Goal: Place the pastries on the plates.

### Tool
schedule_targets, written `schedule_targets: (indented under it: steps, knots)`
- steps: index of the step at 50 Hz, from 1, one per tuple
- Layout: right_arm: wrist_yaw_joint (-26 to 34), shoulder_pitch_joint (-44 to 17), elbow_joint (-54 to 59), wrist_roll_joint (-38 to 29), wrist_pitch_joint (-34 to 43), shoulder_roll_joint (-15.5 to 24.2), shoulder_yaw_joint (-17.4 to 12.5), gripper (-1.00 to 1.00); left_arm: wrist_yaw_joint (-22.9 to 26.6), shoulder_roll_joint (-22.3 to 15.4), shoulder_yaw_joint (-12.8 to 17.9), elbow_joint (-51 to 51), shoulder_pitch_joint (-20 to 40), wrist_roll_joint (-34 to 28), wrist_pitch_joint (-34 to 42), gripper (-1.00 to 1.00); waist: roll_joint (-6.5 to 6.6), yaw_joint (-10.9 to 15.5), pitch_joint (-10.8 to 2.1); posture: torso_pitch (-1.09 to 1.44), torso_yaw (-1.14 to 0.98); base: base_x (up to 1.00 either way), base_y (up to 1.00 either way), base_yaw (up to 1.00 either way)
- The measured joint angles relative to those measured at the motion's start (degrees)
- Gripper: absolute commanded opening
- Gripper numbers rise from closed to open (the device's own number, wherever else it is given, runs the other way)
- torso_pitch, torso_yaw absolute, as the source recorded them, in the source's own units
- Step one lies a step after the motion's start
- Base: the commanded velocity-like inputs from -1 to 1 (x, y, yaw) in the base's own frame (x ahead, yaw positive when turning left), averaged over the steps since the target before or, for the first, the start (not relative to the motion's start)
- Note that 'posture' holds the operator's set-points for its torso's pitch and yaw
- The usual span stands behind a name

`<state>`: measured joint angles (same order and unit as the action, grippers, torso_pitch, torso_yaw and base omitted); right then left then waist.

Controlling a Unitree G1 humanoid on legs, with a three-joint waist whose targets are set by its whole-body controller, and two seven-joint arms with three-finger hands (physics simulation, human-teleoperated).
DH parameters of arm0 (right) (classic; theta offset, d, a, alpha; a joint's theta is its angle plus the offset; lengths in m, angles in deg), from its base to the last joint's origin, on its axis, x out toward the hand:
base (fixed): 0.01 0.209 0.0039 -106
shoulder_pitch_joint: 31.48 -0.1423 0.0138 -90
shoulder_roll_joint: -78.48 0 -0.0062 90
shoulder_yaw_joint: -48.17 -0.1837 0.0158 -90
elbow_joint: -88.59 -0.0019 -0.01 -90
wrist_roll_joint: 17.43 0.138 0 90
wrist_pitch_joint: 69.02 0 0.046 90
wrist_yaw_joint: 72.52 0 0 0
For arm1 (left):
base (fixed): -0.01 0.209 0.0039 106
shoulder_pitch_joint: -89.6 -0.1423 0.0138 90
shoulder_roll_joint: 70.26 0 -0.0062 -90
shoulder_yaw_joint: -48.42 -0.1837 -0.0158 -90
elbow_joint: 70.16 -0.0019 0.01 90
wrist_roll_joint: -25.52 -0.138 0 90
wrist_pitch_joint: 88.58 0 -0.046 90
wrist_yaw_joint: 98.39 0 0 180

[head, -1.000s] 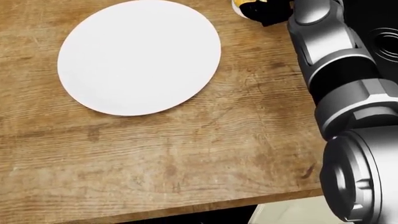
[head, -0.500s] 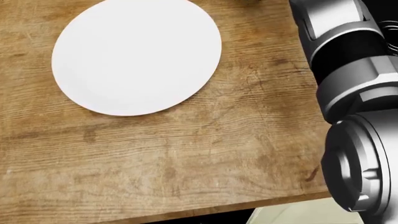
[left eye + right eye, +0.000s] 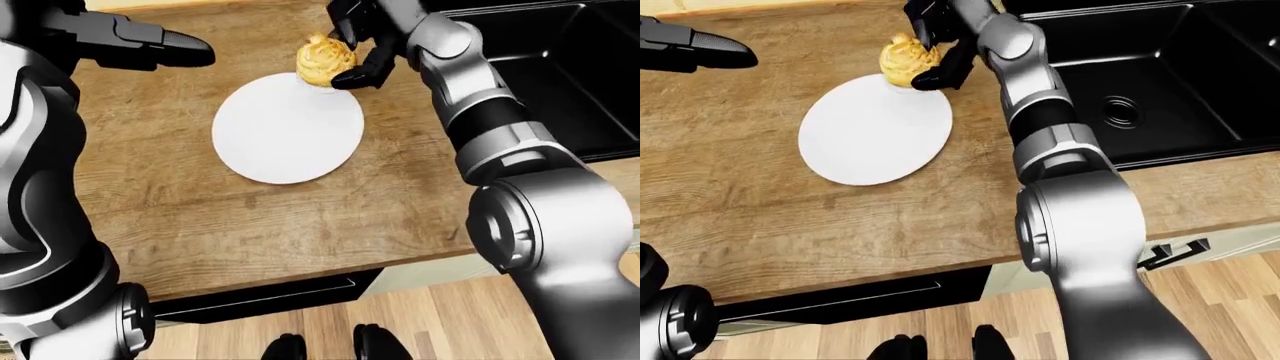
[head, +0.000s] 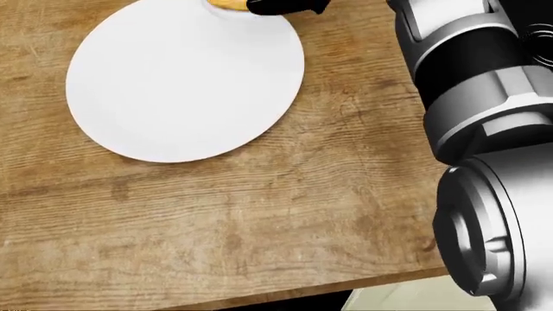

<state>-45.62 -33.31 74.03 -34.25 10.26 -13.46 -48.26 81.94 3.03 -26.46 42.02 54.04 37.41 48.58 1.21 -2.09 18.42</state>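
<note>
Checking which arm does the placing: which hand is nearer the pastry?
Right. The right hand has its fingers around the pastry at the plate edge; the left hand is far left.

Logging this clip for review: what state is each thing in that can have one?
pastry: upright, gripped, at the plate's top edge.
plate: flat on the counter, nothing resting at its middle.
right hand: shut on the pastry.
left hand: above the counter, holding nothing; fingers unclear.
sink: nothing visible in the basin.
</note>
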Motion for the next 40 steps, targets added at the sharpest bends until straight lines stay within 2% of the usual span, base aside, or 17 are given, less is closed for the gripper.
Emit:
schedule_targets:
  steps: [9, 22, 29, 30, 31, 32, 35, 37, 38, 39, 40]
  knots:
    - [8.1, -0.2, -2.1, 2.8, -1.5, -1.1, 0.7, -1.0, 0.3, 0.1, -0.2, -0.1, -0.1, -0.5, 0.1, 1.0, 0.2, -0.3, 0.04, 0.38, 0.0, 0.0, 0.0, 0.0]
    - [15.3, 1.1, -4.4, 5.2, -2.3, -4.3, 2.4, -1.0, 0.9, 0.1, -0.1, -0.5, 0.1, -1.4, -0.5, 1.0, 0.63, -0.5, -0.19, 0.38, 0.0, 0.0, 0.0, 0.0]
    - [17.2, 1.9, -5.2, 5.8, -1.4, -5.0, 3.0, -1.0, 0.8, 0.3, -0.1, -0.2, -0.6, -1.6, -0.4, 1.0, 0.78, -0.5, -0.31, 0.38, 0.0, 0.0, 0.0, 0.0]
    - [17.4, 1.9, -5.2, 5.8, -1.2, -5.0, 3.1, -0.84, 0.8, 0.3, -0.1, -0.2, -0.7, -1.6, -0.4, 1.0, 0.79, -0.5, -0.3, 0.38, 0.0, 0.0, 0.0, 0.0]
    - [17.6, 1.9, -5.2, 5.8, -0.9, -5.0, 3.1, -0.55, 0.8, 0.4, 0.0, -0.2, -0.7, -1.6, -0.4, 1.0, 0.79, -0.5, -0.29, 0.38, 0.0, 0.0, 0.0, 0.0]
    - [17.7, 2.0, -5.3, 5.8, -0.6, -5.0, 3.1, -0.49, 0.8, 0.4, 0.0, -0.1, -0.8, -1.6, -0.5, 1.0, 0.8, -0.6, -0.3, 0.38, 0.0, 0.0, 0.0, 0.0]
    - [18.2, 2.4, -5.7, 5.8, 0.0, -5.0, 3.3, -0.14, 0.8, 0.5, 0.1, 0.0, -1.1, -1.6, -0.5, 1.0, 0.81, -0.6, -0.33, 0.38, 0.0, 0.0, 0.0, 0.0]
    - [18.5, 2.4, -5.7, 5.7, 0.4, -4.9, 3.4, 0.36, 0.8, 0.4, 0.2, 0.2, -1.0, -1.5, -0.4, 1.0, 0.82, -0.6, -0.29, 0.38, 0.0, 0.0, 0.0, 0.0]
    - [18.7, 2.3, -5.7, 5.7, 0.6, -4.9, 3.4, 0.43, 0.8, 0.3, 0.3, 0.3, -1.1, -1.4, -0.3, 1.0, 0.85, -0.6, -0.28, 0.38, 0.0, 0.0, 0.0, 0.0]
    - [18.9, 2.3, -5.9, 5.7, 0.8, -4.9, 3.4, 0.62, 0.8, 0.3, 0.4, 0.4, -1.1, -1.4, -0.3, 1.0, 0.87, -0.6, -0.27, 0.38, 0.0, 0.0, 0.0, 0.0]
    - [19.0, 2.3, -6.0, 5.6, 0.9, -4.9, 3.4, 0.7, 0.8, 0.3, 0.5, 0.5, -1.2, -1.3, -0.3, 1.0, 0.9, -0.6, -0.28, 0.38, 0.0, 0.0, 0.0, 0.0]
